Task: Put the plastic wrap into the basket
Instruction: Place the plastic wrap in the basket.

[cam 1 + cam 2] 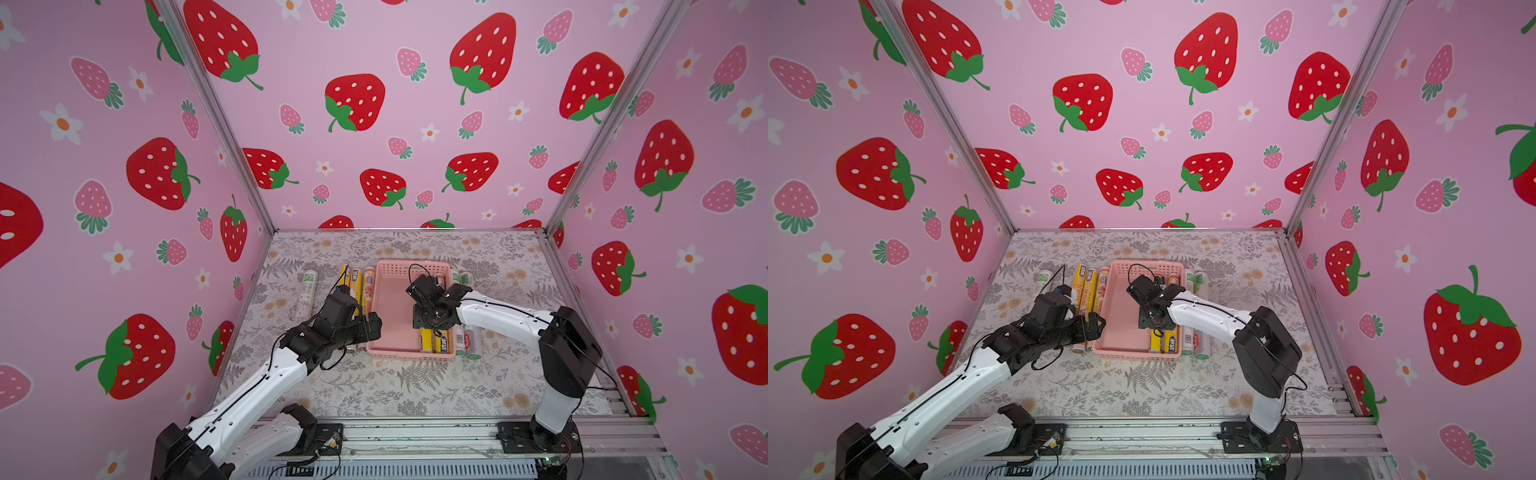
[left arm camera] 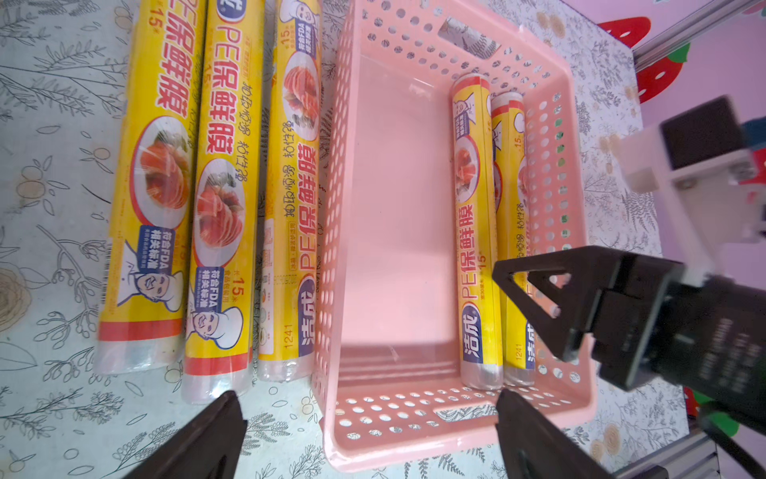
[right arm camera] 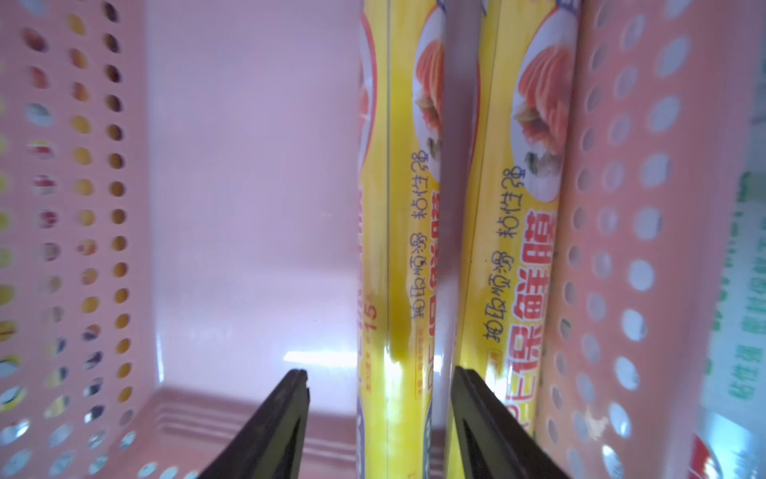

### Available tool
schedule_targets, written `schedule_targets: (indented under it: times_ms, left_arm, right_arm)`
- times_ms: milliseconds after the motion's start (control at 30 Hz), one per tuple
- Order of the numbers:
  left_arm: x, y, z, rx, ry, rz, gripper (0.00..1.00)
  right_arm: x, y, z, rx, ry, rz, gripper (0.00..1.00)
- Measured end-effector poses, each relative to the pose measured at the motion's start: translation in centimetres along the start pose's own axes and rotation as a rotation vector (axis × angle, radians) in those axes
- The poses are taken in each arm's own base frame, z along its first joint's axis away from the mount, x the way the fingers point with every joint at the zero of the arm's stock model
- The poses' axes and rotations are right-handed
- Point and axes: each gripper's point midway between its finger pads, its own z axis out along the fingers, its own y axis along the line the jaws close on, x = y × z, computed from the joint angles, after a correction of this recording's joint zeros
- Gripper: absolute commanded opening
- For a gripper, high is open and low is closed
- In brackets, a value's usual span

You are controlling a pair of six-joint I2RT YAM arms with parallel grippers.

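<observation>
The pink basket (image 1: 409, 355) (image 1: 1138, 353) (image 2: 414, 419) (image 3: 74, 207) stands mid-table. Two yellow plastic wrap rolls (image 2: 476, 232) (image 2: 512, 199) lie side by side along its right wall, also seen in a top view (image 1: 434, 343). My right gripper (image 3: 379, 381) (image 1: 432, 322) is low inside the basket. It is open, its jaws straddling the inner roll (image 3: 398, 207) with a gap showing. My left gripper (image 2: 369, 414) (image 1: 376, 326) is wide open and empty over the basket's near left corner. Three yellow rolls (image 2: 153, 186) (image 2: 224, 199) (image 2: 294, 186) lie on the table against the basket's left side.
A white-green roll (image 1: 307, 291) lies alone farther left on the floral table cover. Two white-green rolls (image 1: 465, 338) lie just outside the basket's right wall. Strawberry-print walls close in the left, back and right sides. An aluminium rail (image 1: 415, 434) runs along the front.
</observation>
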Motion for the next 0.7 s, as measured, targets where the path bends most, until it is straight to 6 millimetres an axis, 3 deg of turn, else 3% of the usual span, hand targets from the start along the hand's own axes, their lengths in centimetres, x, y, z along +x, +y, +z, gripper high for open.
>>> schedule_targets:
  times_ms: [133,300,500,700]
  left_arm:
    - [-0.3,0.0,-1.2,0.012,-0.033,-0.018,1.0]
    - [0.3,0.5,-1.1,0.012,-0.027,-0.041,1.0]
    - [1.4,1.3,-0.5,-0.011,0.001,-0.06,1.0]
    - [1.6,1.4,-0.1,-0.022,0.014,-0.064,1.0]
  right_arm:
    - [-1.8,1.3,-2.0,-0.06,-0.052,-0.024,0.62]
    - [-2.2,2.5,-2.0,-0.097,-0.05,-0.059,0.62]
    - [-1.7,4.0,1.2,-0.11,-0.005,-0.088,0.61]
    - [-0.9,3.8,4.2,-0.089,0.041,-0.091,0.6]
